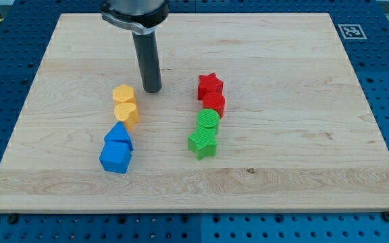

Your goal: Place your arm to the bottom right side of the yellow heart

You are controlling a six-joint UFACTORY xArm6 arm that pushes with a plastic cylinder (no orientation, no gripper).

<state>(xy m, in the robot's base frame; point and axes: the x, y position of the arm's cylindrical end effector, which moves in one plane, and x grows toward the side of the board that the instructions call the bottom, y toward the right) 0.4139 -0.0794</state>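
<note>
**My tip parked above and right of the yellow heart**

Straight dark rod coming down from the view's top, ending at my tip [152,90] on the wooden counter [282,61]. No hand in view on this arm, so released or clenched: cannot tell. Nothing touching my tip.

Just left of my tip, apart by a narrow gap: a yellow block [123,93], shape looking six-sided but not certain. Below and left of my tip, touching that block's lower side: the yellow heart [127,112]. Seen from the heart, my tip up and to the right, toward the view's top, not the bottom.

Further below and left of my tip, under the heart: two blue blocks in a column, an upper blue block [118,134] with a peaked top and a lower blue block [115,157], chunkier, the pair touching.

Well to the right of my tip: a second column. Red star [209,84] nearly level with my tip, a red block [215,103] against its lower side, shape unclear. Beneath that a green round block [209,119], then a green star [203,142] at the column's foot, lower right of my tip.

Far up and right of my tip, on the blue surface just off the counter's right edge: a black-and-white marker [349,30].
</note>
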